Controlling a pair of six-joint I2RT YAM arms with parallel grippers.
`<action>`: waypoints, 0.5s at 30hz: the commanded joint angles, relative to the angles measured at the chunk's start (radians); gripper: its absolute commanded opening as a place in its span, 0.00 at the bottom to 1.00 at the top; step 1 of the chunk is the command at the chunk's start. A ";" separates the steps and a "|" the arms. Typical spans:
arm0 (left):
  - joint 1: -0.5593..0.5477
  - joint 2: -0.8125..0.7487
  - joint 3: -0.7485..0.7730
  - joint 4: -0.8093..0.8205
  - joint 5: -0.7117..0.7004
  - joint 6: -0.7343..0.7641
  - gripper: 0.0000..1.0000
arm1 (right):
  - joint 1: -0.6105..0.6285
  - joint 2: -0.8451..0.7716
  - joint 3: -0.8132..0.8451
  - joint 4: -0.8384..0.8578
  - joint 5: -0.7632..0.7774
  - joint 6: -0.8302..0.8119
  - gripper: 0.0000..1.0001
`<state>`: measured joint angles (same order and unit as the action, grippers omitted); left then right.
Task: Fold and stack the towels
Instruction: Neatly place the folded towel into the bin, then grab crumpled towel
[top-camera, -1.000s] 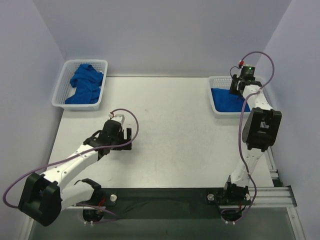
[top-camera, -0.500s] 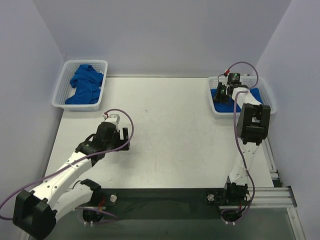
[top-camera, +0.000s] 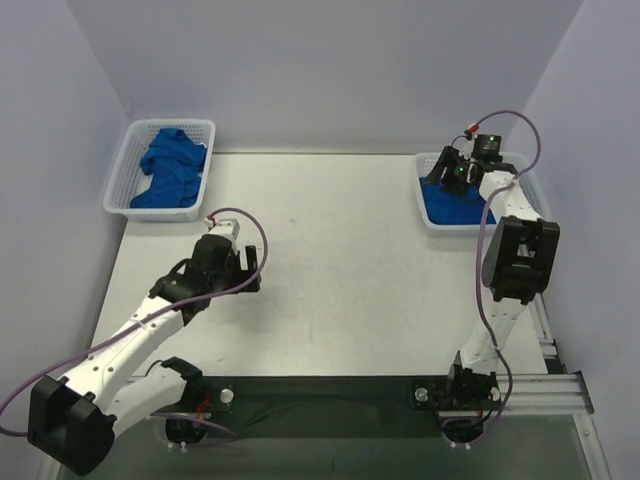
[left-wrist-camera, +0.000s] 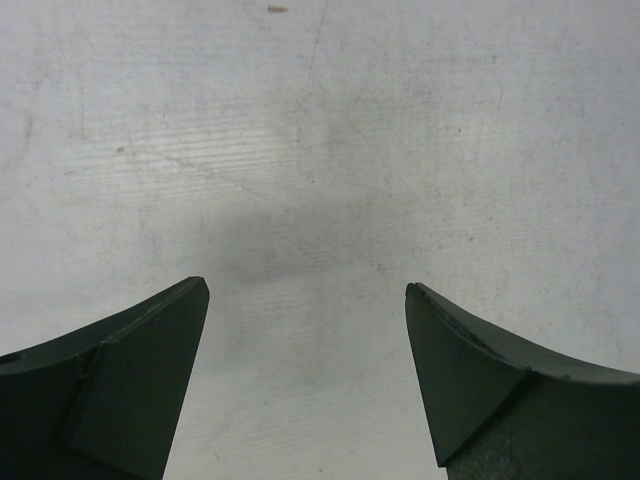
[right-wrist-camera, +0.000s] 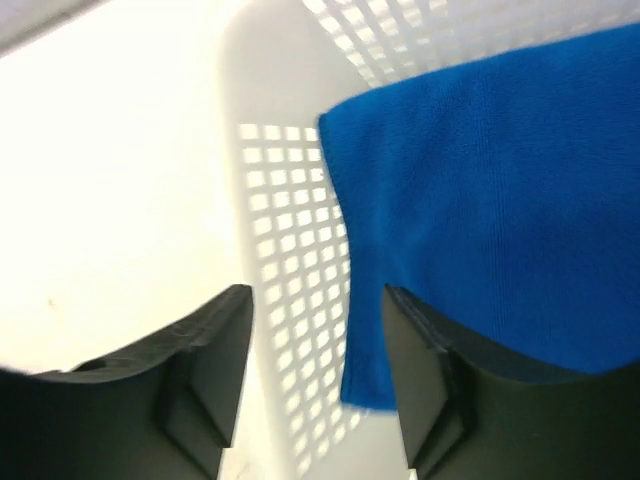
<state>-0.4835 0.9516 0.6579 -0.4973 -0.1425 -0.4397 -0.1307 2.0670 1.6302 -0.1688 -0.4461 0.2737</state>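
Since a second ago the right gripper (top-camera: 450, 178) has slid leftward over the right basket (top-camera: 440, 229), and the left arm's elbow has dropped toward the near edge.

From above, a folded towel (top-camera: 455, 207) lies flat in that basket, below and just nearer than the right gripper, its long axis running left to right along the basket. Crumpled towels (top-camera: 170, 170) sit heaped in the left basket (top-camera: 118, 195), well beyond and to the left of the left gripper (top-camera: 252, 268), the heap stretching from near to far. The left gripper hangs over bare table (top-camera: 350, 270).

At the left wrist, the left gripper (left-wrist-camera: 305, 385) is spread wide with only scuffed table (left-wrist-camera: 320, 150) between its fingers.

At the right wrist, the right gripper (right-wrist-camera: 315, 400) stands apart, pinching nothing. The folded towel (right-wrist-camera: 490, 200) shows one corner and a straight edge running down beside the right-hand finger. White mesh of the right basket (right-wrist-camera: 290, 230) fills the gap, with table (right-wrist-camera: 100, 150) beyond the left-hand finger.
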 joint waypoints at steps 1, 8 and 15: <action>0.019 0.041 0.141 0.032 -0.019 -0.001 0.91 | -0.009 -0.218 -0.024 -0.041 0.012 0.004 0.56; 0.237 0.303 0.480 -0.007 -0.011 -0.024 0.92 | 0.000 -0.496 -0.126 -0.216 0.063 -0.031 0.88; 0.440 0.554 0.742 0.002 -0.104 0.012 0.93 | 0.080 -0.804 -0.360 -0.235 0.188 -0.041 0.91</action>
<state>-0.1036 1.4296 1.3228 -0.5030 -0.1902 -0.4435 -0.0887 1.3430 1.3373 -0.3408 -0.3241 0.2481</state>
